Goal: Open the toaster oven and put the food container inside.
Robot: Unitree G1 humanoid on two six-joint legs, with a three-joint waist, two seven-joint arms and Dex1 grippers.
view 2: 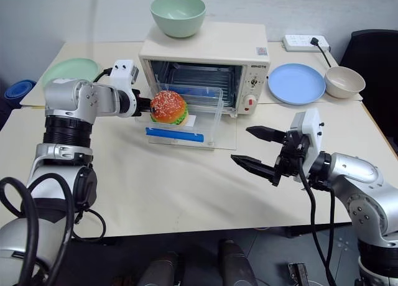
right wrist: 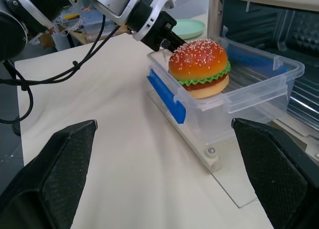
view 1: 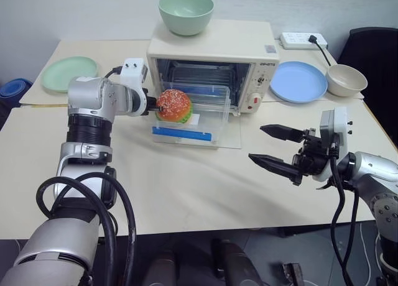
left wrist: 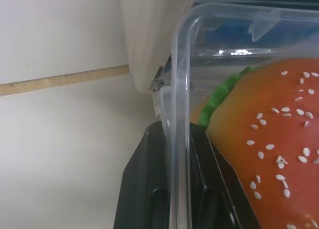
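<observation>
The cream toaster oven [view 1: 211, 50] stands open, its glass door [view 1: 231, 135] lying flat on the table. The clear food container [view 1: 214, 109], with a blue strip [view 1: 182, 135] and a toy hamburger [view 1: 173, 106] inside, rests on that door with its far end at the oven mouth. My left gripper [view 1: 152, 106] is shut on the container's left wall; in the left wrist view the clear wall [left wrist: 178, 139] runs between the two black fingers [left wrist: 144, 189]. My right gripper [view 1: 256, 143] hovers open over the table, to the right of the door and apart from it.
A green bowl [view 1: 186, 12] sits on top of the oven. A green plate [view 1: 69, 73] lies at the back left. A blue plate [view 1: 298, 81], a beige bowl [view 1: 346, 79] and a power strip [view 1: 303, 40] are at the back right.
</observation>
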